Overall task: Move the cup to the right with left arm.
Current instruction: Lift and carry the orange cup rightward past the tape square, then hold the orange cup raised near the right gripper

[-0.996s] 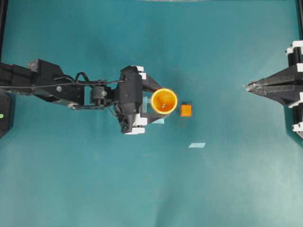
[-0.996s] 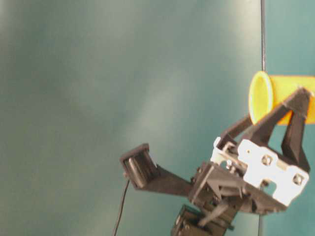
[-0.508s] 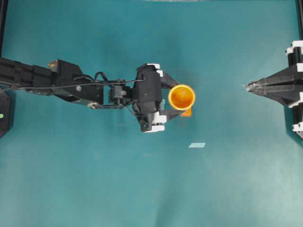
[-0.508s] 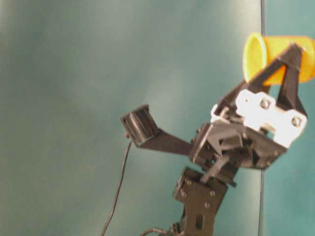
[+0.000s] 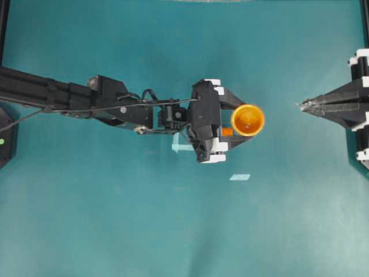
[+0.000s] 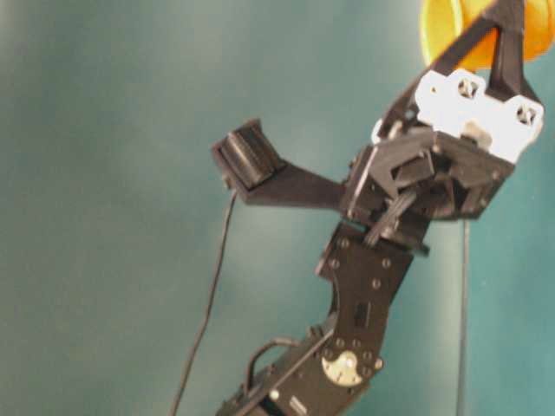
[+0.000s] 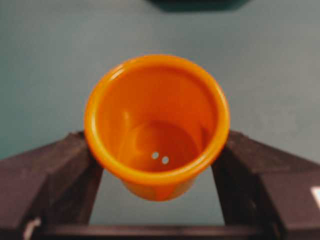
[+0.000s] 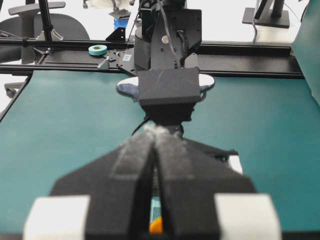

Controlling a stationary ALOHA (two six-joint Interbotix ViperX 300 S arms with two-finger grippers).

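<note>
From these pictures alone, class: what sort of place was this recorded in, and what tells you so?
Most likely a robotics lab workbench. A teal mat covers the table, two black arms face each other across it, and behind them stand an office chair, a monitor stand and a tape roll.

Overhead: cup [image 5: 248, 120] sat between the left gripper [image 5: 237, 123] fingers, right of centre on the table [image 5: 173, 219], cube [image 5: 227, 131] just beside it under the gripper, tape [image 5: 240, 177] nearer below, right gripper [image 5: 301, 105] well apart at the right edge.
</note>
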